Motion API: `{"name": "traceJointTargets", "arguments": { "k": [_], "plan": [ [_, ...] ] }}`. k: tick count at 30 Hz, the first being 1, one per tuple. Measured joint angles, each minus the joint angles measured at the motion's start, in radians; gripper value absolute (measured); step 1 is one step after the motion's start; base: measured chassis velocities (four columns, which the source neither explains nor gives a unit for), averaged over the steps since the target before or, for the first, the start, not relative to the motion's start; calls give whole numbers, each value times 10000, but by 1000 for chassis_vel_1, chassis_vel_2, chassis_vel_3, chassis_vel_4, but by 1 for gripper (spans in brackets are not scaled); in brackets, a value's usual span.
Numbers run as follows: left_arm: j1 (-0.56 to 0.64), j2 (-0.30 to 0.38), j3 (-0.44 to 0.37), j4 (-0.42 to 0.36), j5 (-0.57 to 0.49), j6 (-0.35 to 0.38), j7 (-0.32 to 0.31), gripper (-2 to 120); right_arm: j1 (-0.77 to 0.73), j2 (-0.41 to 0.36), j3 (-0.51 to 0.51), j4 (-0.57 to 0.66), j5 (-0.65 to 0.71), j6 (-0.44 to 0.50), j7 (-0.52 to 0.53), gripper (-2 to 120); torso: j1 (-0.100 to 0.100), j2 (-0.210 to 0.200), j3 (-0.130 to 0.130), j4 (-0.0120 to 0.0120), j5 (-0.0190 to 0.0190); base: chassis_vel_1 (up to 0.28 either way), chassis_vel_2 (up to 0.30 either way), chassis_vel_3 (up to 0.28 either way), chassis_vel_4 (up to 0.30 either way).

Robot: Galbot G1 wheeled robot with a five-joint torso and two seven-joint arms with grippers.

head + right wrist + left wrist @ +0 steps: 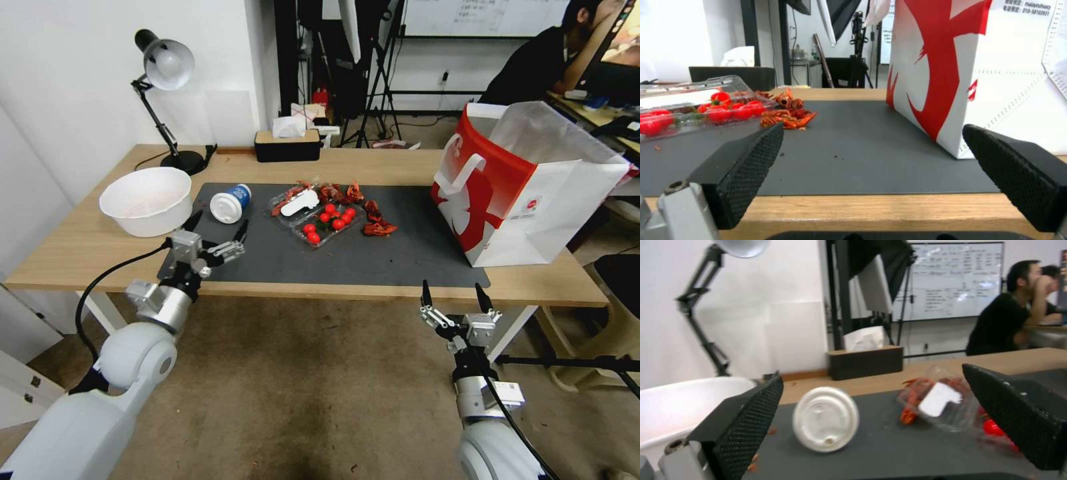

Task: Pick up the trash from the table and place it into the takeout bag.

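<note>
The left gripper (217, 235), jaws spread, lines up on the toppled blue-white paper cup with a white lid (230, 203); next, advance and close; the right gripper (456, 292) waits spread near the front edge of the light-wood table (80, 247)

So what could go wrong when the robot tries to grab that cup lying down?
The blue-white cup lies on its side on the mat, so it could roll away when the open left gripper closes on it. The white bowl sits close beside that gripper and might get bumped. The takeout bag stands far across the table and leans, so a drop near its rim could miss or tip it.
</note>
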Motion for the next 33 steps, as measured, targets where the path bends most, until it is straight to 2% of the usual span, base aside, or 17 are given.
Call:
{"name": "traceJointTargets", "arguments": {
  "k": [12,25,33],
  "plan": [
    [1829,-689,-1144,-13,672,-793,130,100,42,-2,-57,-66,4,72,2,100,1,0,1,0,-1,0,0,0,0],
    [2690,-997,-1373,168,1161,-1624,262,100,11,-33,-6,-47,17,91,4,100,0,0,1,0,0,0,0,0,0],
    [2864,-1074,-1410,221,1294,-1847,270,100,45,2,-54,-48,19,91,5,100,1,0,1,1,0,0,0,0,0]
  ]
}}
